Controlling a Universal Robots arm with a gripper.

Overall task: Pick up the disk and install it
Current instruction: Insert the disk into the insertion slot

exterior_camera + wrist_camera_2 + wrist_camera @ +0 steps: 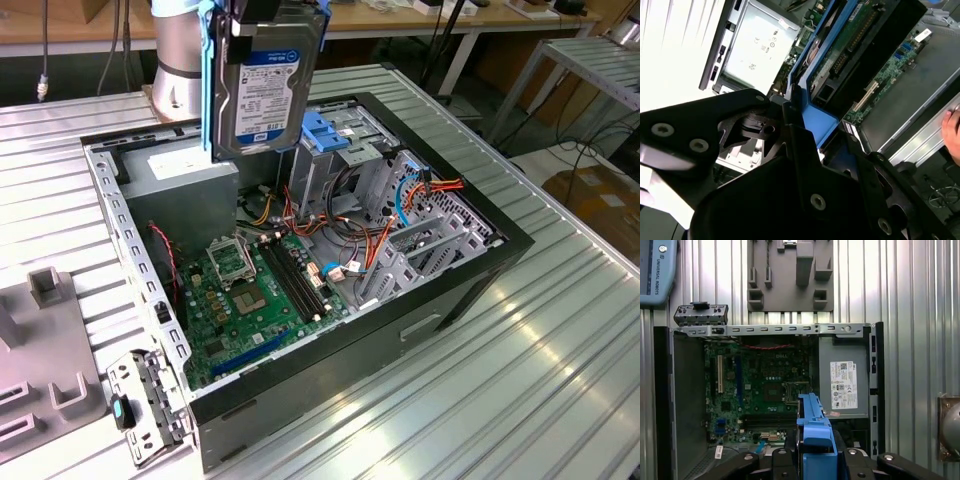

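The disk [262, 95] carries a white-and-blue printed label, turned toward the exterior view. A white sticker [843, 385] with fine print and small symbols sits on the grey metal box [830, 347]. White lettering runs along the blue-grey pendant [655, 275]. Small white print marks the motherboard [765, 385].

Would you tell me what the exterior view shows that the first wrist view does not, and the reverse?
Exterior view: the disk's white-and-blue label face, held upright in the air, plus orange cables. First wrist view: the disk edge-on as a blue rail, plus a blue-grey handheld device. Both: the green motherboard and the grey metal box.
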